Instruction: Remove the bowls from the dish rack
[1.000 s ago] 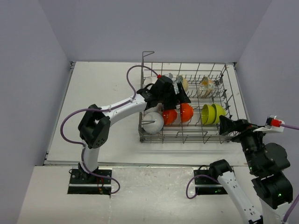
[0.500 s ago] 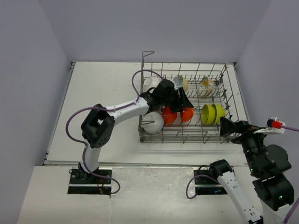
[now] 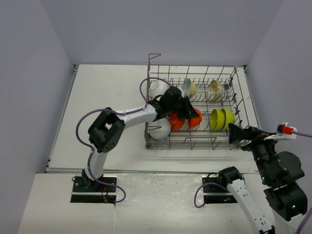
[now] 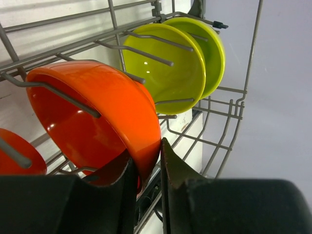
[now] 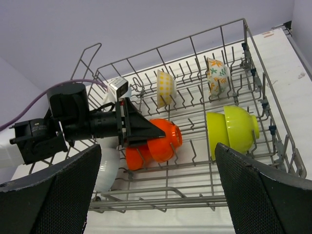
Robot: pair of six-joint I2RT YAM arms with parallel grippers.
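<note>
The grey wire dish rack [image 3: 195, 142] holds several bowls on edge. My left gripper [image 4: 146, 161] has its two black fingers pinched on the upper rim of an orange-red bowl [image 4: 97, 117], one inside and one outside. A second orange-red bowl [image 3: 176, 122] leans just left of it. Two nested lime-green bowls [image 4: 170, 63] stand further right. A white bowl [image 3: 160, 128] sits at the rack's front left, another white bowl [image 3: 156, 87] at the back left. My right gripper [image 3: 234, 131] hovers open outside the rack's front right corner, holding nothing.
Two cream patterned bowls [image 5: 165, 87] [image 5: 217, 75] stand in the rack's back row. A taller corner post [image 3: 154, 56] rises at the rack's back left. Upright tines surround the held bowl. White tabletop [image 3: 102, 107] lies to the left of the rack.
My left gripper has pushed further right and down into the rack and has shut on the orange-red bowl's rim. The right arm has stayed where it was.
</note>
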